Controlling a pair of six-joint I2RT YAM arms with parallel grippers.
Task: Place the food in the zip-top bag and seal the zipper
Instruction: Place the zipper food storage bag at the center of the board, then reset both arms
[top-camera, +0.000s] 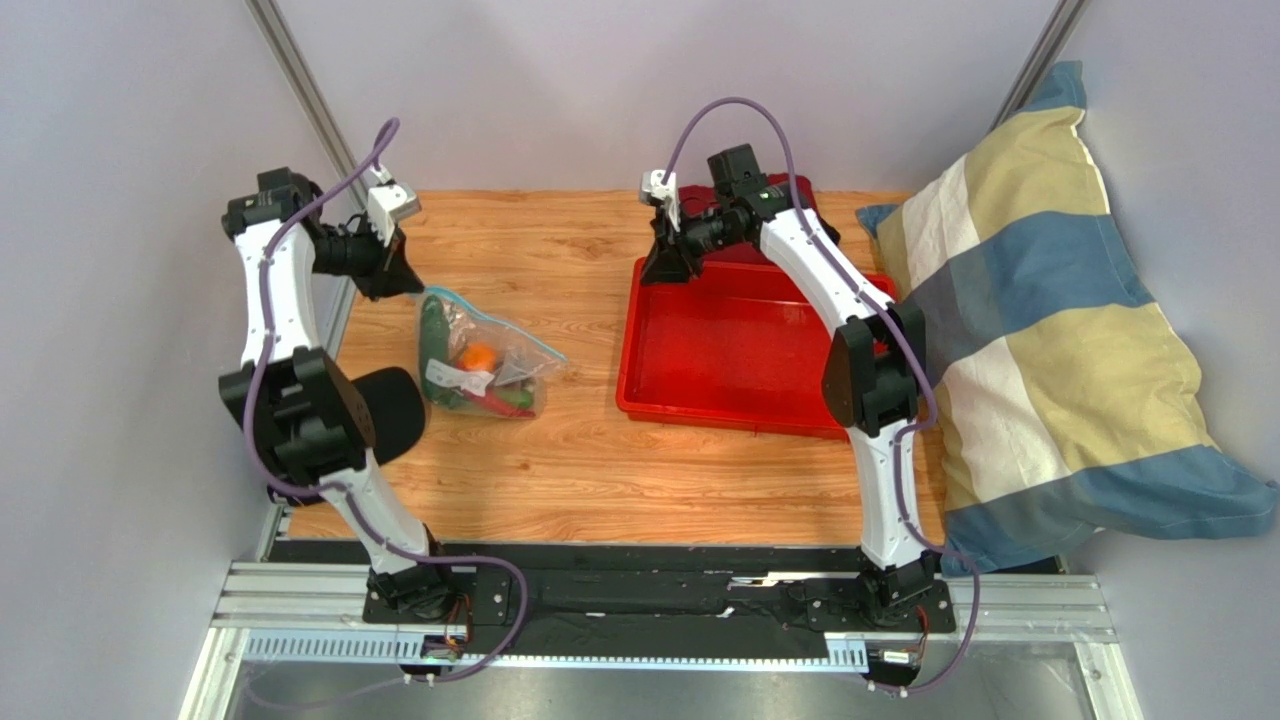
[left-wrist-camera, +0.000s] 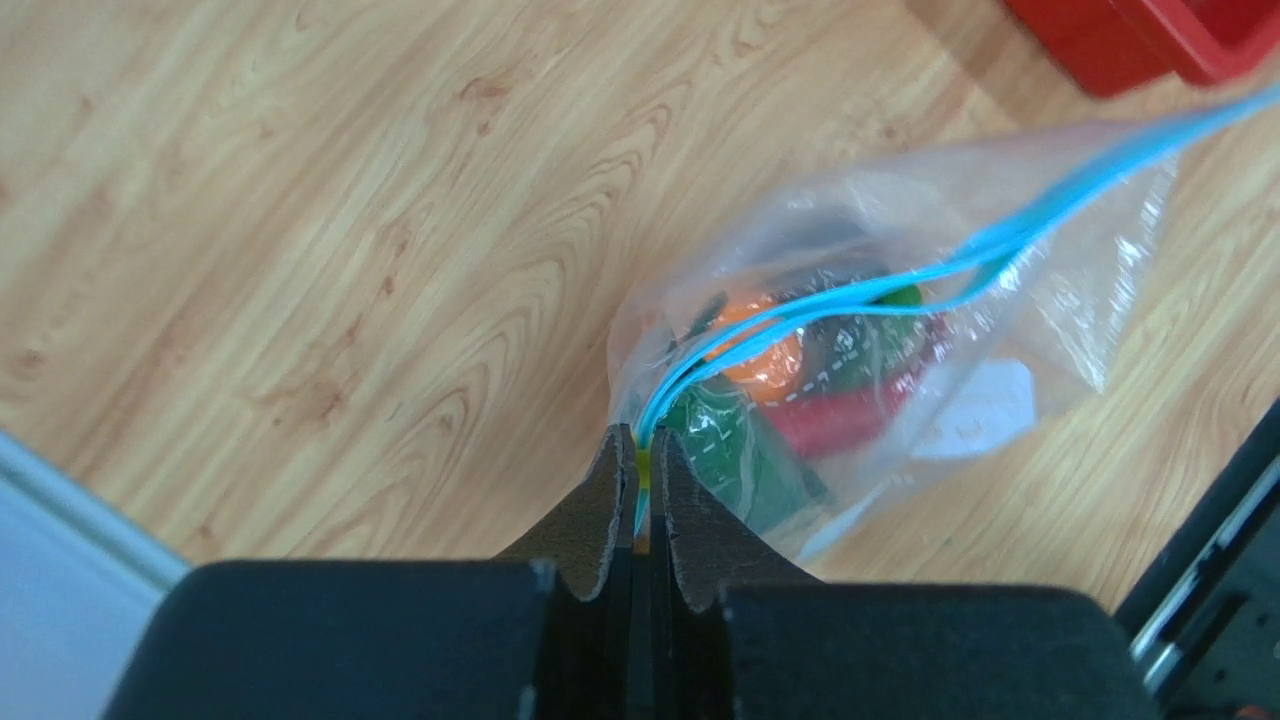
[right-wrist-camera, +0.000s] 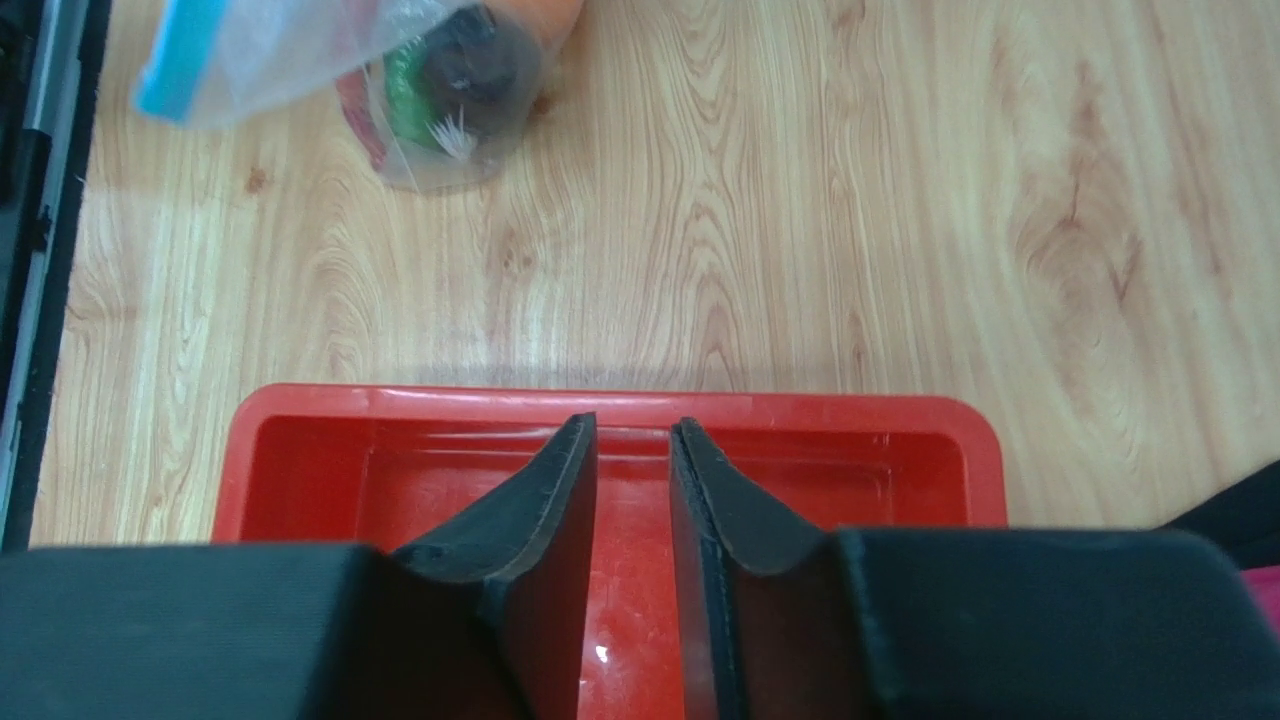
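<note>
We see the zip-top bag (top-camera: 489, 360) on the table (top-camera: 601, 458) beside the red tray (top-camera: 721, 360), holding the food (top-camera: 469, 378): orange fruit (left-wrist-camera: 759, 357), greens (left-wrist-camera: 721, 443), perhaps a chili (left-wrist-camera: 834, 425). Our left gripper (left-wrist-camera: 643, 468) pinches the zipper (left-wrist-camera: 902, 281); the right gripper (right-wrist-camera: 633, 450) hangs narrowly parted, empty, over the tray.

Top camera looks down from above and behind over the whole table (top-camera: 601, 465). Left wrist camera hovers close over the bag (left-wrist-camera: 932, 300); right wrist faces the red tray (right-wrist-camera: 601, 405) — all three views share both.
</note>
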